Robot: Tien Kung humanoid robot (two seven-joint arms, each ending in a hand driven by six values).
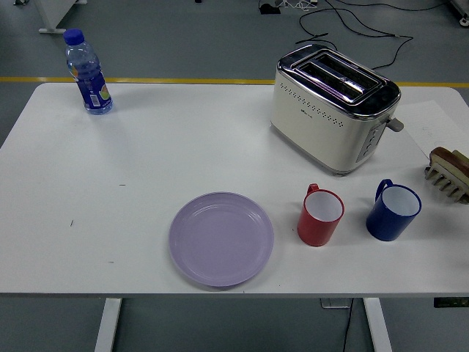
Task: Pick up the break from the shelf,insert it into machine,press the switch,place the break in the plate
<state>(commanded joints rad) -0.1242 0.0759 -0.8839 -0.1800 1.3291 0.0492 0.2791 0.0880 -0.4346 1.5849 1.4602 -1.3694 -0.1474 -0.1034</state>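
White table (146,183), no robot hand in view, so hand state cannot be told.
Cream toaster (333,110) stands far right, slots empty; lilac plate (221,238) near front edge, bare; bread rack (448,172) holds slices at right edge; red mug (320,215), blue mug (393,210), water bottle (88,72).

Lilac plate (221,238); cream-and-chrome toaster (333,108); red mug (320,215); blue mug (393,210); blue-capped bottle (88,72).

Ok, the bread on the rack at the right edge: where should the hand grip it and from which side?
Take the bread slice by its exposed top crust, coming in level from the right side with the right hand. It stands on edge in the slotted rack, so its lower part sits between the slats. Part of the rack is cut off by the picture edge; neither hand is in view.
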